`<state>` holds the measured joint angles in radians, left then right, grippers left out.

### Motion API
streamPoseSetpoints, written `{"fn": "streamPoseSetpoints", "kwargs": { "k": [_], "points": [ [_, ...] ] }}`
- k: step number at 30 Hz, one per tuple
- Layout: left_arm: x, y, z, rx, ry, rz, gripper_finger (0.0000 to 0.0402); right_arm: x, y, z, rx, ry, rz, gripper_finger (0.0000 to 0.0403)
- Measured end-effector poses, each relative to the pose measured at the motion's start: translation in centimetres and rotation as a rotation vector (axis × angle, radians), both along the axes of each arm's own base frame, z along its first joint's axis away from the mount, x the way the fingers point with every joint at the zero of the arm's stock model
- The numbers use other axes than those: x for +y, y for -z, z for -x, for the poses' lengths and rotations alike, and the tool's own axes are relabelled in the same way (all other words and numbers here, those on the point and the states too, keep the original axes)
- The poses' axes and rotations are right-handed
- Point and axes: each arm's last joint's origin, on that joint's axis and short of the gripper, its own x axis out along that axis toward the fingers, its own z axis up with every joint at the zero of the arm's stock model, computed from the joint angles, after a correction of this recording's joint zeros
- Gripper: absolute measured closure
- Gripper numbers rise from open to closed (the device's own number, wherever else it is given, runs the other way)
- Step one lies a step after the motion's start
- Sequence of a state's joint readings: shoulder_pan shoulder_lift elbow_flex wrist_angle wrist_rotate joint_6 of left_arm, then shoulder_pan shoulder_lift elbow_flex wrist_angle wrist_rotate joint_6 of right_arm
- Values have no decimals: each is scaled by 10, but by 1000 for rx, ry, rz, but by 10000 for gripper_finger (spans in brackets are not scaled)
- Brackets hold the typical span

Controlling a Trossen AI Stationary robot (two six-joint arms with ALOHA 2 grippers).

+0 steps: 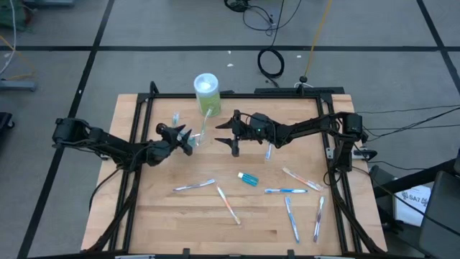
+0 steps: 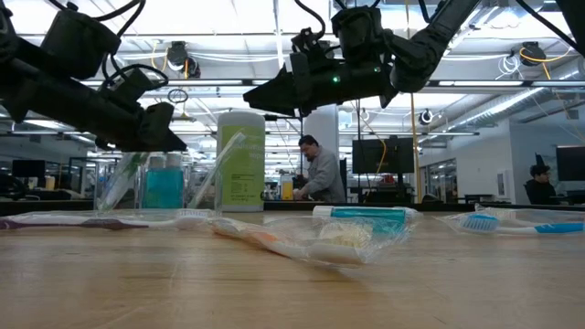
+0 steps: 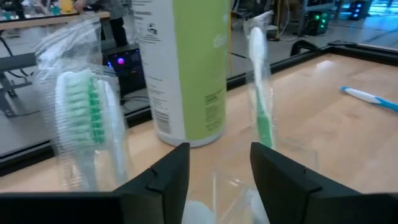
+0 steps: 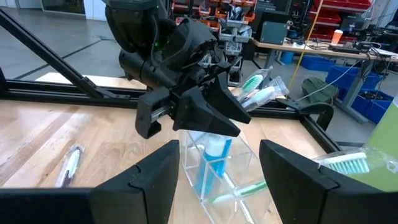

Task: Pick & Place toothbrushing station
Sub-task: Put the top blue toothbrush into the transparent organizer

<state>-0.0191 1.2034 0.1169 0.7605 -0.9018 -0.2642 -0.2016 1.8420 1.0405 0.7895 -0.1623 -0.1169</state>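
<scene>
The clear plastic cup point(image 4: 217, 165) stands on the table next to the tall green container point(image 1: 206, 93). A blue tube point(image 4: 211, 155) and wrapped green-bristled toothbrushes point(image 3: 261, 93) stand in it, leaning on its rim. My left gripper point(image 1: 188, 137) hovers open just over the cup's left side; the toothbrush tops show past its fingers point(image 3: 168, 177). My right gripper point(image 1: 226, 137) hangs open, level, to the right of the cup, holding nothing. Several wrapped toothbrushes point(image 1: 194, 185) and a blue tube point(image 1: 248, 178) lie flat on the near half of the table.
The green container with a white lid point(image 2: 240, 160) stands right behind the cup. A black frame point(image 1: 151, 97) borders the wooden table. Loose toothbrushes point(image 1: 291, 218) are spread over the near right. People stand in the room beyond the table point(image 2: 320, 174).
</scene>
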Motion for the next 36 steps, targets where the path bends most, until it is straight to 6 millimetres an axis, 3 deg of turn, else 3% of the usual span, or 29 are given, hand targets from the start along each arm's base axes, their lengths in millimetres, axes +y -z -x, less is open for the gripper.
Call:
{"fn": "streamPoseSetpoints", "kwargs": {
  "k": [11, 19, 26, 33, 36],
  "points": [
    [1, -11, -2, -49, 62, -37, 285, 1, 1, 0, 9, -25, -1, 189],
    [-9, -33, 3, -126, 131, -112, 288, 5, 3, 0, 31, -151, -20, 189],
    [-23, -55, 4, -163, 225, -173, 288, 5, 10, 2, 97, -164, -15, 189],
    [-35, -77, -13, 13, 312, -196, 289, 7, 19, 4, 196, -161, -22, 189],
    [-35, -84, -18, 69, 308, -163, 289, 7, 22, 9, 292, -73, -53, 189]
  ]
}}
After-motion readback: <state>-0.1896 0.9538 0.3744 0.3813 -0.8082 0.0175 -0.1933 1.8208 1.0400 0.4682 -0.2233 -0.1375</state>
